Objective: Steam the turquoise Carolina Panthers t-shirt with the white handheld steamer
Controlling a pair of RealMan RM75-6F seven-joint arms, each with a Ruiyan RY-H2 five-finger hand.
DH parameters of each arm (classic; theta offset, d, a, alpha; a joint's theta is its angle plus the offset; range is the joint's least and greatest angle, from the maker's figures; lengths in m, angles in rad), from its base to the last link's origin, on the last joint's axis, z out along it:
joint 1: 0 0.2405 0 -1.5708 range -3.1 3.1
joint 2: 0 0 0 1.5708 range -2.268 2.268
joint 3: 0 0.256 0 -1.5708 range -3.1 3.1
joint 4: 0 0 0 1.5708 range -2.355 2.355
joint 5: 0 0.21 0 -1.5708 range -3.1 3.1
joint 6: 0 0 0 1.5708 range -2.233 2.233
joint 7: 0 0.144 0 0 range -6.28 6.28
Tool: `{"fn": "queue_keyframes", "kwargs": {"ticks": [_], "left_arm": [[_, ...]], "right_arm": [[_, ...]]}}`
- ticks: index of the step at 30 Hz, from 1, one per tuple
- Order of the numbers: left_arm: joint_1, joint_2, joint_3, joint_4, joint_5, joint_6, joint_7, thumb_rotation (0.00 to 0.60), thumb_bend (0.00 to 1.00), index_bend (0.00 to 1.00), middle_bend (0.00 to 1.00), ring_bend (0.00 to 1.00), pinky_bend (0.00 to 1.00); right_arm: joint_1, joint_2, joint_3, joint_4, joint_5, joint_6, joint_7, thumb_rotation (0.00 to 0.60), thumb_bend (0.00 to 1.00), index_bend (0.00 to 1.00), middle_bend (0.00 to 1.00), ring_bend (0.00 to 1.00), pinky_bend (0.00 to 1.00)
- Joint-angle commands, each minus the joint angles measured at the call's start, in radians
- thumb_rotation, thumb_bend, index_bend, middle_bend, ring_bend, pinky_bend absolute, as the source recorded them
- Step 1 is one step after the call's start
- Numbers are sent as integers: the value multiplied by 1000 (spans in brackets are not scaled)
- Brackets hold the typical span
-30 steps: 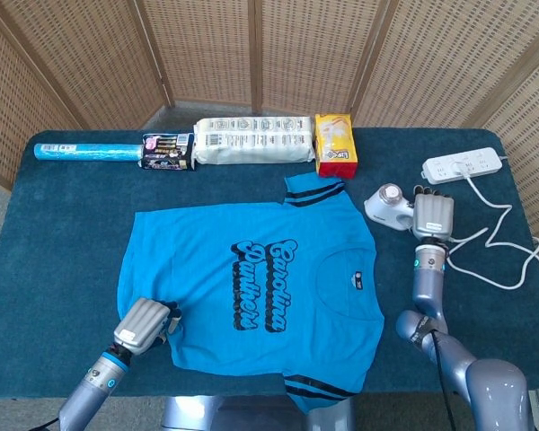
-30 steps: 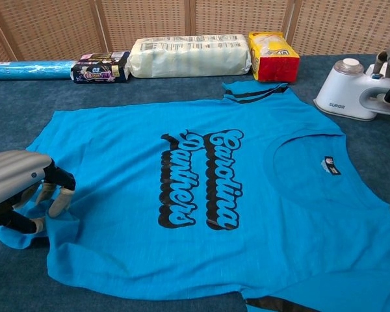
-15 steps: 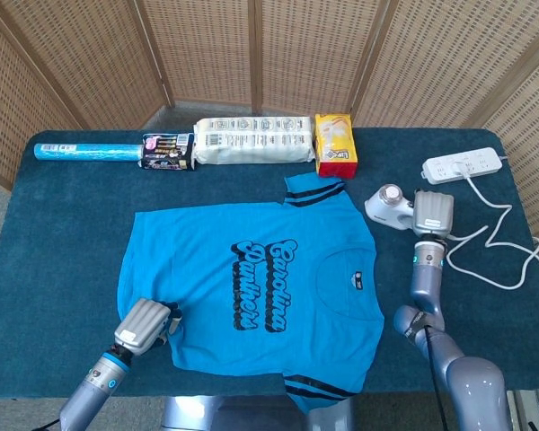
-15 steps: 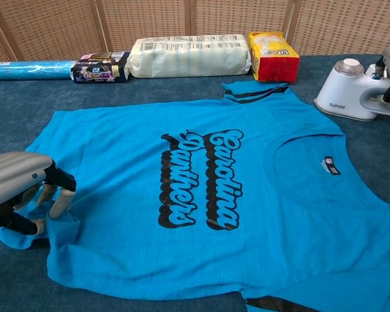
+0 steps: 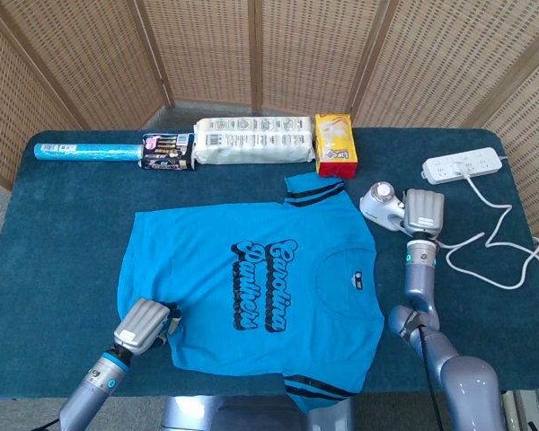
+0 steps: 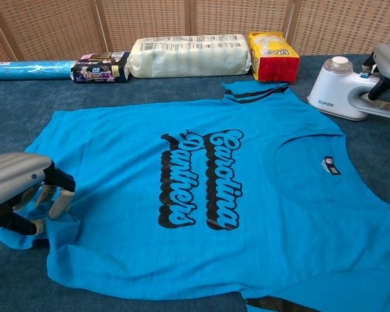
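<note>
Two hands are in play on my screens, and neither shows fully. At the lower left of the chest view my left hand (image 6: 19, 192) is cut off by the frame edge; its fingertips (image 6: 57, 203) curl down onto the bunched corner of the t-shirt (image 6: 201, 195), pinching the cloth there. The head view shows only the back of that hand (image 5: 144, 326) at the shirt's lower left corner, so the fingers are hidden from above.

Spread flat across the middle of the blue table (image 5: 63, 242), the t-shirt (image 5: 251, 292) is turquoise with dark script lettering across the chest, a small tag inside the collar, and dark striped bands on the sleeve cuffs. The near sleeve runs off the bottom right of the chest view.

Along the top of the frame sit a blue roll (image 5: 85, 152), a dark packet (image 5: 167, 152), a long white pack (image 5: 250, 141) and a yellow and red box (image 5: 335, 144).

At the right, the steamer (image 6: 341, 88) stands just beside the shirt's far sleeve, off the cloth. My right hand (image 5: 424, 213) is closed around its handle; in the chest view that hand (image 6: 387, 62) is mostly out of frame. A white power strip (image 5: 463, 166) and its looping cord lie at the upper right.
</note>
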Motion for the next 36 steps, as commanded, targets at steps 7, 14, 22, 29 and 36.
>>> {"fn": "queue_keyframes", "kwargs": {"ticks": [7,14,22,29,36], "left_arm": [[1,5,-3,2,0,7,-1,600,416,719,693,646,718],[-1,15,-8,0,5,17,5,600,415,719,693,646,718],[-4,25,-11,-8,13,23,3,600,415,719,693,646,718],[-14,31,-14,-14,24,19,1,600,414,719,693,645,718],[-24,37,-19,-21,29,14,-4,600,414,719,693,645,718]], "right_arm": [[-36,54,14,-83,-22,-11,157,600,370,721,788,854,791],[-91,153,13,-266,-53,77,198,600,368,722,788,854,791],[-185,331,-19,-658,-84,192,83,600,368,721,788,854,789],[-241,457,-91,-979,-128,257,-71,600,366,722,788,852,782],[-247,482,-155,-1131,-151,283,-223,600,366,722,784,849,775]]}}
